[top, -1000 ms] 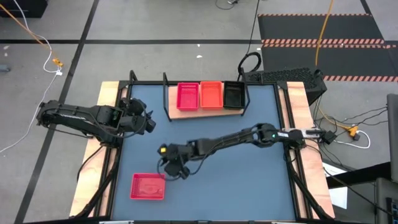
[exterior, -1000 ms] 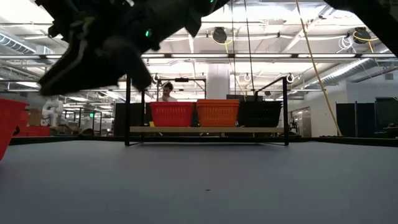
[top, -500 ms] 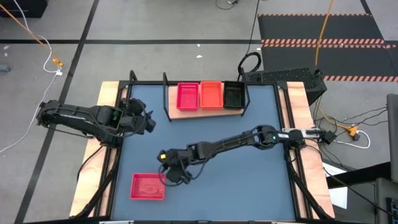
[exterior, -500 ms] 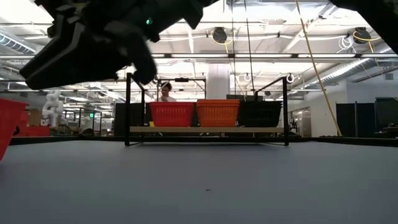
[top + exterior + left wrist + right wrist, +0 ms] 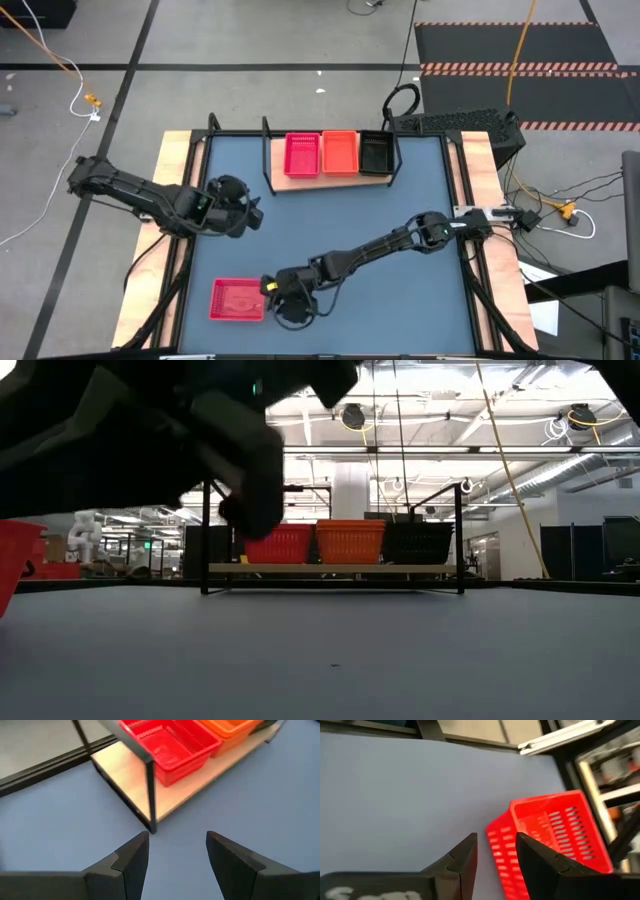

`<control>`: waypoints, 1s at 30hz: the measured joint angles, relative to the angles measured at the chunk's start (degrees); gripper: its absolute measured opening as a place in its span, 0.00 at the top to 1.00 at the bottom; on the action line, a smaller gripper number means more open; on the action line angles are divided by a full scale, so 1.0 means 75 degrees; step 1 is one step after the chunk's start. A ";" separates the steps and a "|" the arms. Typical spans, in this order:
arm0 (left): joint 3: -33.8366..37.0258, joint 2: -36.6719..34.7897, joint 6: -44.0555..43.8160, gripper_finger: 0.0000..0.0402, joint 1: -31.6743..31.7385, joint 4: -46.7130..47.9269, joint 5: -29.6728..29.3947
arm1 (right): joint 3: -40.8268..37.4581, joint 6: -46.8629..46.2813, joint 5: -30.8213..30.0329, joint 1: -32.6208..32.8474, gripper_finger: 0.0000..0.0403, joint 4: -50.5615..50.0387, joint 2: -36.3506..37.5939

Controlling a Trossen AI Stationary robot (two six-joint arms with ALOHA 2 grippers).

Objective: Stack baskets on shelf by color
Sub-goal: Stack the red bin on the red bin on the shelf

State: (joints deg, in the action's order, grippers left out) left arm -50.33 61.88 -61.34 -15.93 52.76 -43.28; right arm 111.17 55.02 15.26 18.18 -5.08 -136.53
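Note:
Three baskets stand side by side on the shelf (image 5: 330,179) at the table's far side: a red one (image 5: 302,155), an orange one (image 5: 339,152) and a black one (image 5: 375,154). Another red basket (image 5: 238,300) rests on its bottom on the tabletop near the front left. My right gripper (image 5: 272,299) hovers open just to the right of it; in the right wrist view (image 5: 496,851) the basket's corner (image 5: 500,842) shows just beyond the fingertips, and I cannot tell whether they touch. My left gripper (image 5: 250,212) is open and empty over the table's left part, facing the shelf's left corner (image 5: 150,825).
The shelf's thin black wire frame (image 5: 205,535) rises above its board. The right arm (image 5: 380,245) stretches slantwise across the table's middle. Wooden strips (image 5: 175,150) run along the table's left and right edges. Bare blue tabletop (image 5: 400,310) lies at the near right.
My right gripper has gone toward the table's near edge, sinking a little and rolling, and now stands beside the red basket on the table. My left gripper has moved toward the table's right and near side, also rolling. Neither has opened or shut.

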 joint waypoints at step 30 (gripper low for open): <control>-0.0003 0.0050 0.0219 0.50 -0.0197 -0.0438 0.0025 | -0.1289 0.1445 0.0017 -0.0520 0.68 0.3081 -0.0032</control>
State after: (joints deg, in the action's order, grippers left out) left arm -50.35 62.26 -59.70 -17.41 49.48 -43.09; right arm 101.50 65.85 15.38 14.28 18.02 -136.77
